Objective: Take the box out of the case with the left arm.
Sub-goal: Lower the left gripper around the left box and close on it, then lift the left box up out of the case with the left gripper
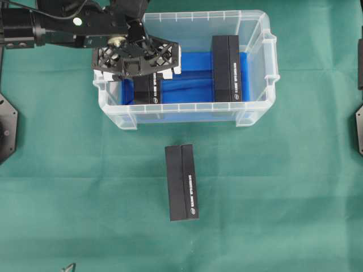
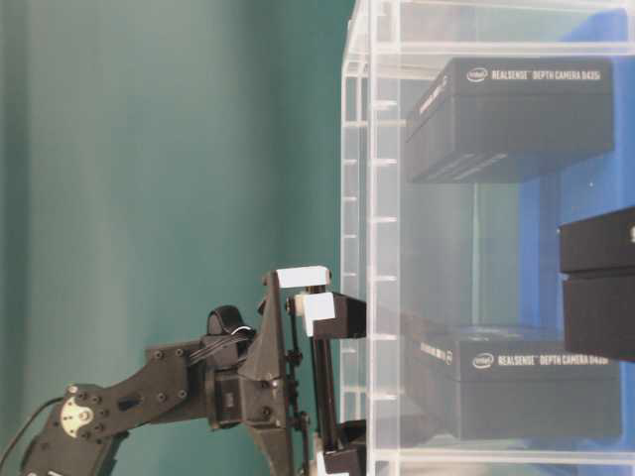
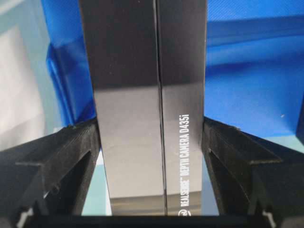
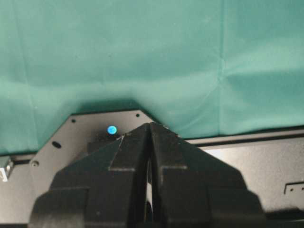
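Overhead, the left arm (image 1: 62,28) reaches in from the upper left edge and bends down over the left end of the case (image 1: 258,68), its lattice-framed left gripper (image 1: 142,71) pointing into the bin. In the table-level view the same gripper (image 2: 332,397) hangs just at the clear wall of the case (image 2: 372,198). From the left wrist camera, the two black fingers (image 3: 71,156) press flat against opposite long sides of the box (image 3: 142,104), so the left gripper (image 3: 151,142) is clenched around it. That box (image 1: 146,90) lies inside the case at its left end, on the blue lining (image 1: 187,85), partly hidden under the gripper. It is a long, narrow, black carton with a lengthwise seam and white lettering reading "RealSense Depth Camera D435i". A second black box (image 1: 227,68) lies in the right part of the case, and a third box (image 1: 182,181) lies on the green cloth (image 1: 283,198) just in front of it. The right gripper (image 4: 150,142) has its jaws pressed together on nothing, above a black base plate (image 4: 71,137).
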